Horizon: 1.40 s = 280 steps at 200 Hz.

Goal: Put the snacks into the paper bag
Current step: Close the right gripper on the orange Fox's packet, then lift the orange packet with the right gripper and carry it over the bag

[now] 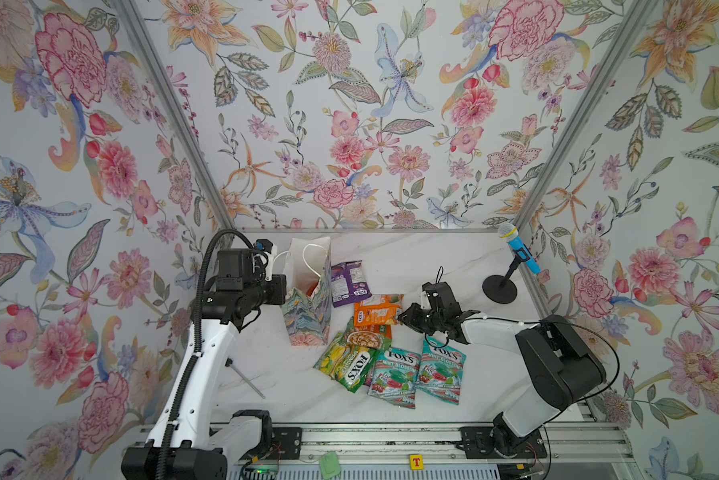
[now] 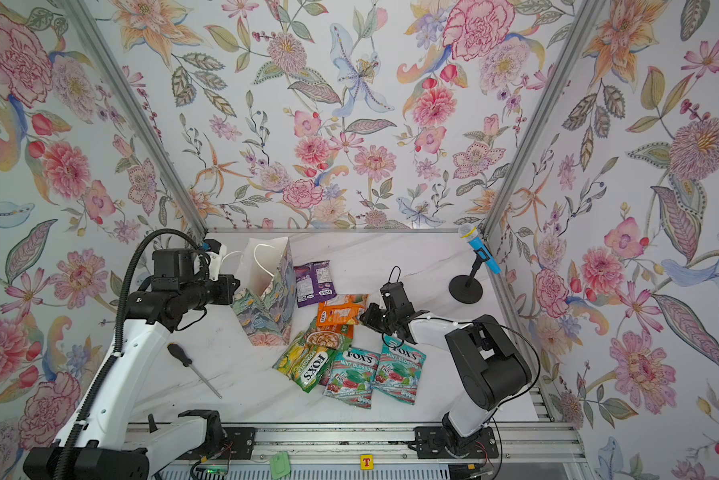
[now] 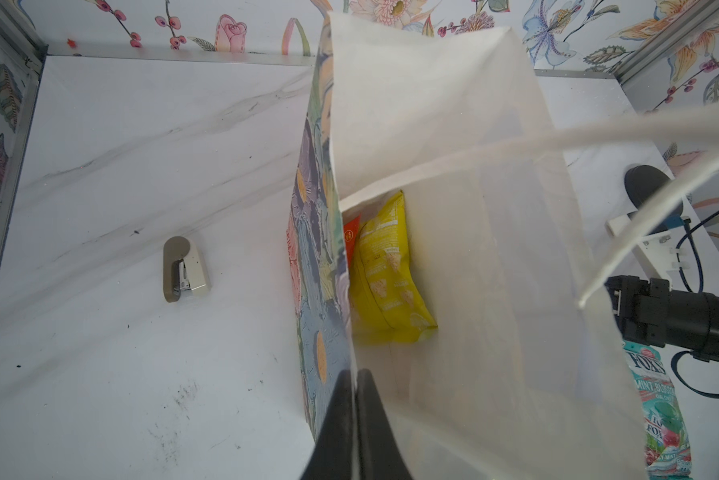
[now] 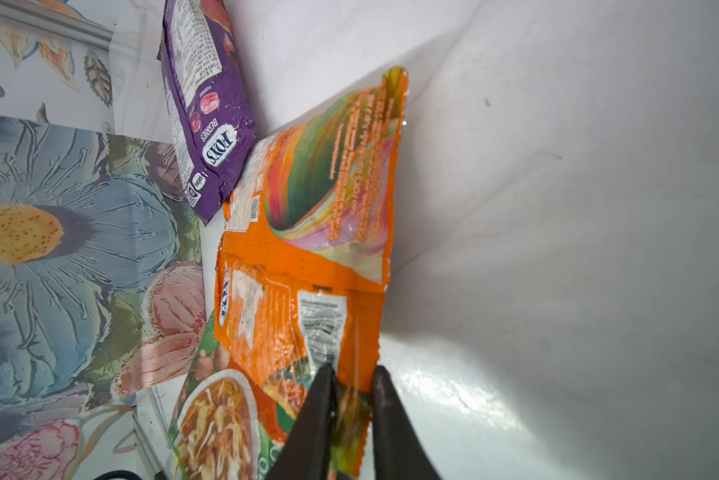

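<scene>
We see the left gripper (image 3: 355, 386) pinched shut on the rim of the bag (image 1: 307, 316). The bag stands upright left of centre, with a yellow pouch (image 3: 386, 266) inside. The right gripper (image 4: 351, 386) grips the edge of the orange pouch (image 1: 376, 311), which lies on the table (image 1: 432, 257) near the bag's right. A purple pouch (image 1: 349, 284) lies just farther. A green pouch (image 1: 351, 365) and two teal pouches (image 1: 440, 370) lie nearer.

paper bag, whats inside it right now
A yellow pouch lies at the bottom of the paper bag, a red pouch mostly hidden beside it. Anything beneath them is covered.
</scene>
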{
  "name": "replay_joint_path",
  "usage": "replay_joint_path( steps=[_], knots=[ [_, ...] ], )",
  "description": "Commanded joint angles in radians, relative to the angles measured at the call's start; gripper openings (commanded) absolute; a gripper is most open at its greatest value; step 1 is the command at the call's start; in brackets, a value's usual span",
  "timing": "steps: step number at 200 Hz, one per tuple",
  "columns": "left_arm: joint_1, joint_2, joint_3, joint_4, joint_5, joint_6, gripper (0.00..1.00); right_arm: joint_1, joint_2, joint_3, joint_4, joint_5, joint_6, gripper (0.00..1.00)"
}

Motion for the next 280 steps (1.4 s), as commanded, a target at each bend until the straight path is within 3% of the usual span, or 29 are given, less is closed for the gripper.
replay_joint_path(
  steps=[1, 13, 146, 206, 280],
  knots=[
    [0.014, -0.012, -0.015, -0.011, -0.003, 0.006, 0.05, 0.002, -0.045, 0.023, 0.013, 0.018, -0.007, 0.05],
    [0.014, -0.013, -0.014, -0.011, -0.001, 0.006, 0.05, 0.0, -0.057, 0.032, 0.003, 0.018, -0.015, 0.0],
    [0.015, -0.016, -0.022, -0.003, 0.007, 0.0, 0.05, 0.024, -0.326, 0.255, -0.238, 0.117, -0.127, 0.0],
    [0.015, -0.02, -0.024, -0.003, 0.011, -0.003, 0.05, 0.076, -0.302, 0.457, -0.294, 0.159, -0.204, 0.0],
    [0.015, -0.018, -0.027, 0.0, 0.015, -0.001, 0.05, 0.13, -0.149, 0.758, -0.299, 0.157, -0.273, 0.0]
  ],
)
